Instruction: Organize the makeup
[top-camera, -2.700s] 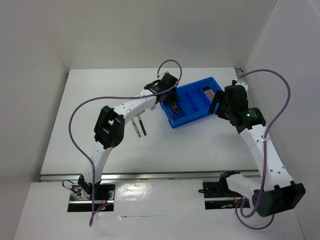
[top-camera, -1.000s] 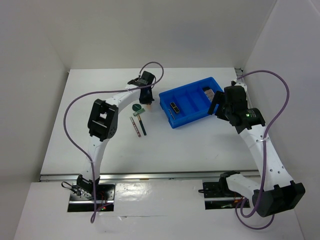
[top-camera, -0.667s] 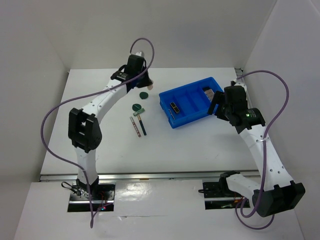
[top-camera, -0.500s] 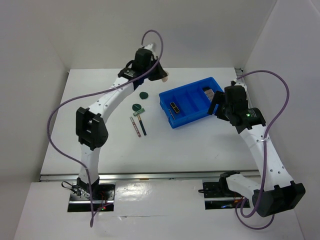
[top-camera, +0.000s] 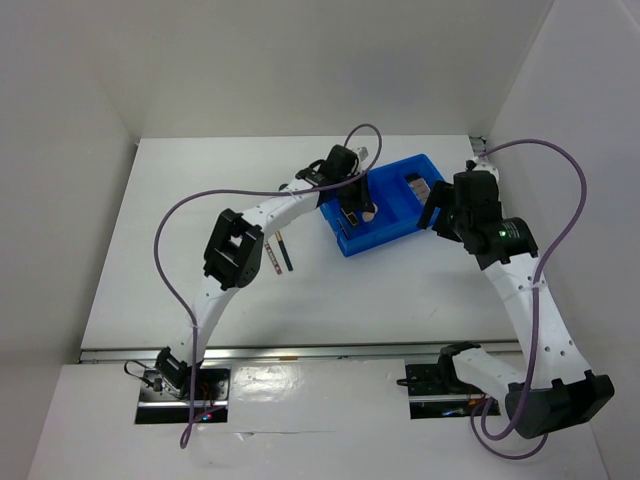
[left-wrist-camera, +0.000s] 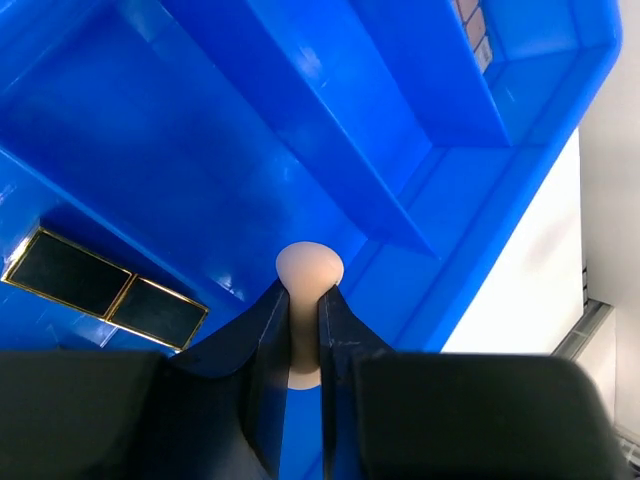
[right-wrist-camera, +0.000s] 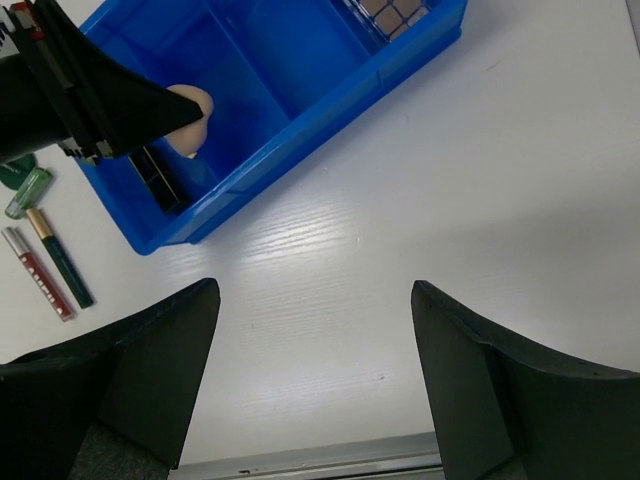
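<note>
My left gripper (top-camera: 360, 210) is shut on the peach egg-shaped sponge (left-wrist-camera: 308, 268) and holds it inside the blue tray (top-camera: 388, 238), over its left compartments. The sponge also shows in the right wrist view (right-wrist-camera: 190, 112). A black square compact with gold edges (left-wrist-camera: 105, 290) lies in the tray just left of it. The greyish-pink palette (top-camera: 418, 186) lies in the tray's far right compartment. Two thin pencils (right-wrist-camera: 55, 262) lie on the table left of the tray, with a dark green compact (right-wrist-camera: 14, 172) and a green tube (right-wrist-camera: 28, 192) above them. My right gripper (right-wrist-camera: 313, 290) is open and empty, right of the tray.
The white table (top-camera: 400, 290) is walled in white at the back and both sides. The tray stands at an angle at the back right. The left arm's purple cable (top-camera: 180, 215) loops over the left half of the table.
My left arm has swung from the back of the table rightwards and down, carrying the sponge over and into the tray. The right arm has not moved.
</note>
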